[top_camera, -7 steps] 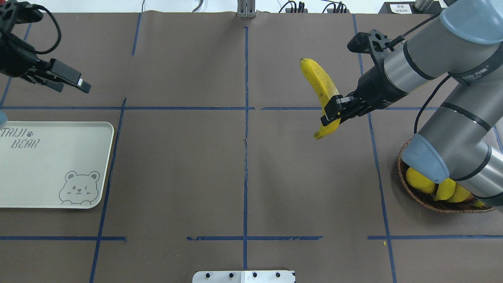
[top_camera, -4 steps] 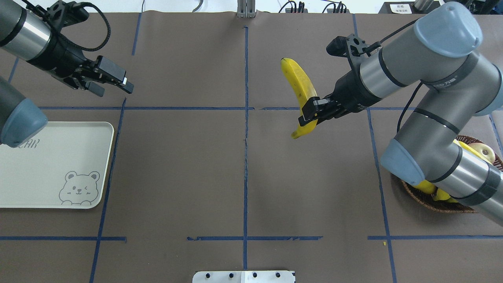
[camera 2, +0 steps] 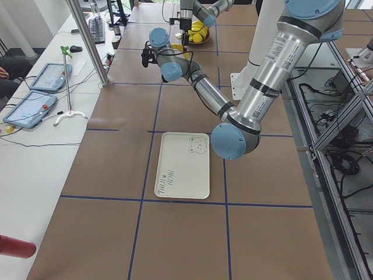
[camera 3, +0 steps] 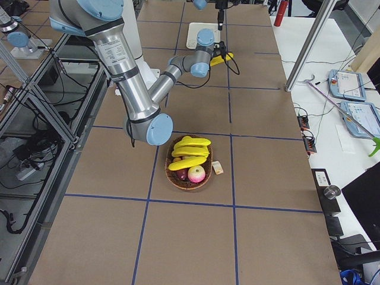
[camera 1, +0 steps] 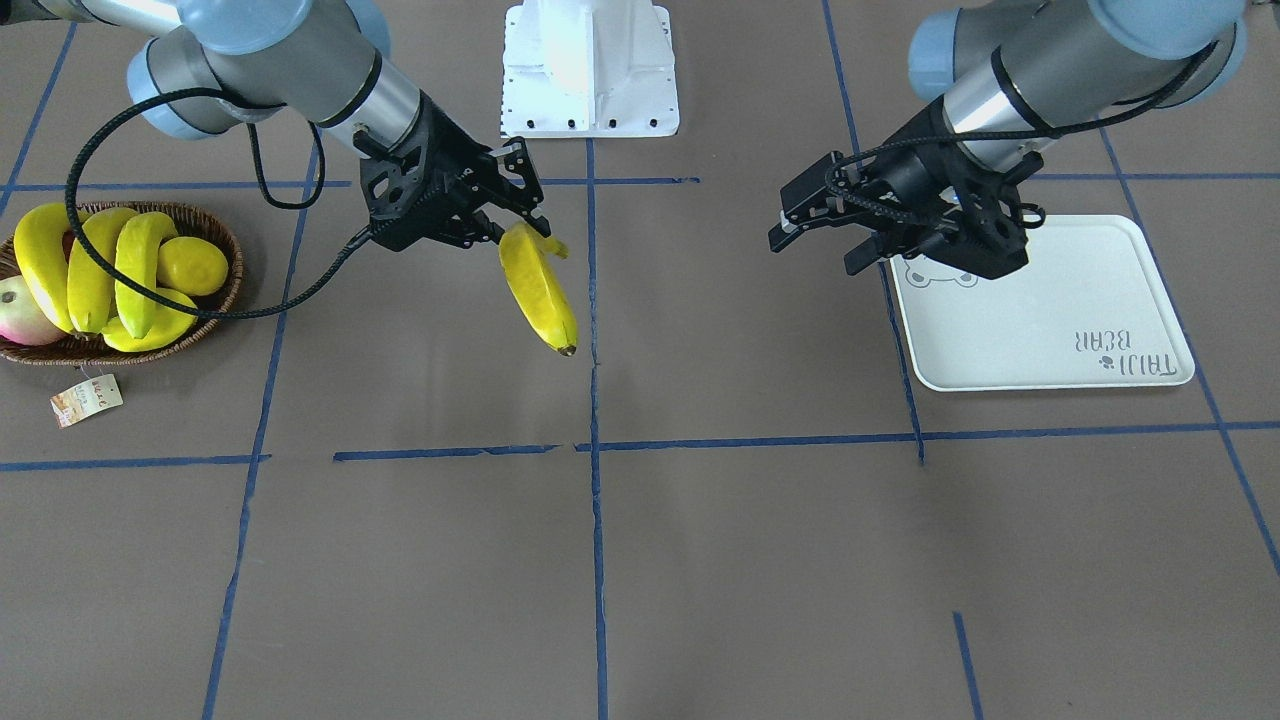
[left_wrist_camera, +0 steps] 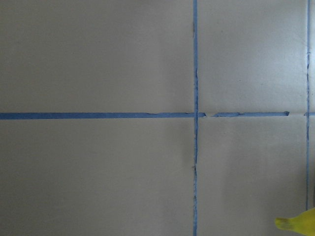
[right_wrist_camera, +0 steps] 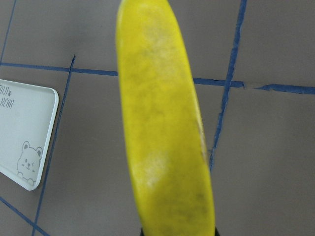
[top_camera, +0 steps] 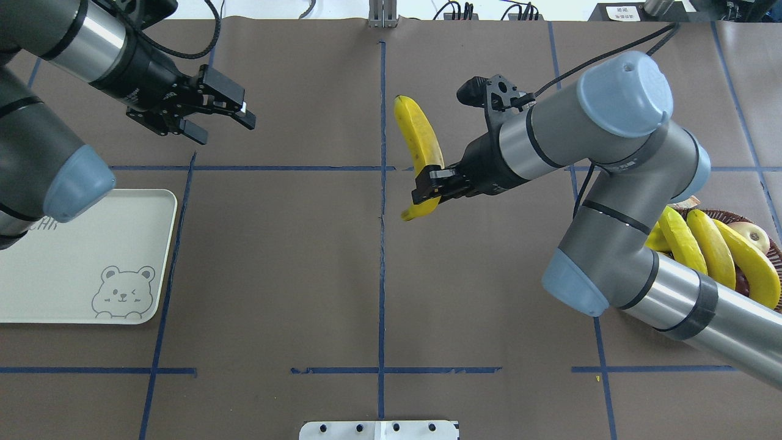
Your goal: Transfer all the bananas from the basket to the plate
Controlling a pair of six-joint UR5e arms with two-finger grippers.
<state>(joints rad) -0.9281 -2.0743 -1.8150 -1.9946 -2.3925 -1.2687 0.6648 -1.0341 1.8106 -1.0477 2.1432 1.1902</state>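
Note:
My right gripper [top_camera: 429, 186] is shut on a yellow banana [top_camera: 418, 135] near its lower end and holds it above the table, just right of the centre line. It also shows in the front view [camera 1: 540, 288] and fills the right wrist view [right_wrist_camera: 162, 137]. Three more bananas [camera 1: 95, 262] lie in the brown wicker basket [camera 1: 222, 300] at the table's right end [top_camera: 708, 247]. The plate [top_camera: 61, 275] is a cream bear-print tray at the left with nothing on it. My left gripper [top_camera: 226, 128] is open and empty, above the table beyond the plate.
The basket also holds a lemon [camera 1: 195, 265] and a reddish apple [camera 1: 20, 312]. Its paper tag [camera 1: 88, 398] lies beside it on the table. Blue tape lines cross the brown table cover. The banana's tip [left_wrist_camera: 299, 223] shows in the left wrist view.
My right arm has carried the banana leftward toward the table's centre line. My left arm has swung rightward from the left edge toward the middle, its gripper still open.

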